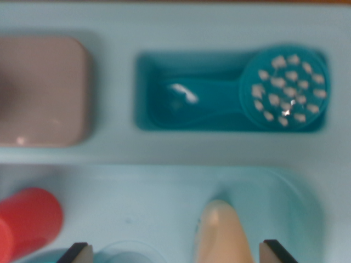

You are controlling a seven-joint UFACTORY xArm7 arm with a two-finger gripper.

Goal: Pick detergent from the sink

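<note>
While I hang over the sink [164, 186], my hand [174, 253] is spread wide, its 2 dark fingertips [75, 253] showing at the bottom edge with the detergent between them. The detergent [222, 233], a cream bottle with a tapered top, sits in the basin just inside the fingertip on the wrist view's right, so it is off-centre in my span rather than between the tips squarely. I judge I need to shift toward that side before closing. A red cup [27, 222] lies at the wrist view's left, well apart from the bottle; a pale round rim shows beside it, too blurred to name. Beyond the basin, a teal recess [151, 90] in the bench moulding holds a round scrub brush [285, 87] laid flat, bristles up, clearly its storage slot. A brownish square pad [41, 90] sits left of it. No grasp yet.
</note>
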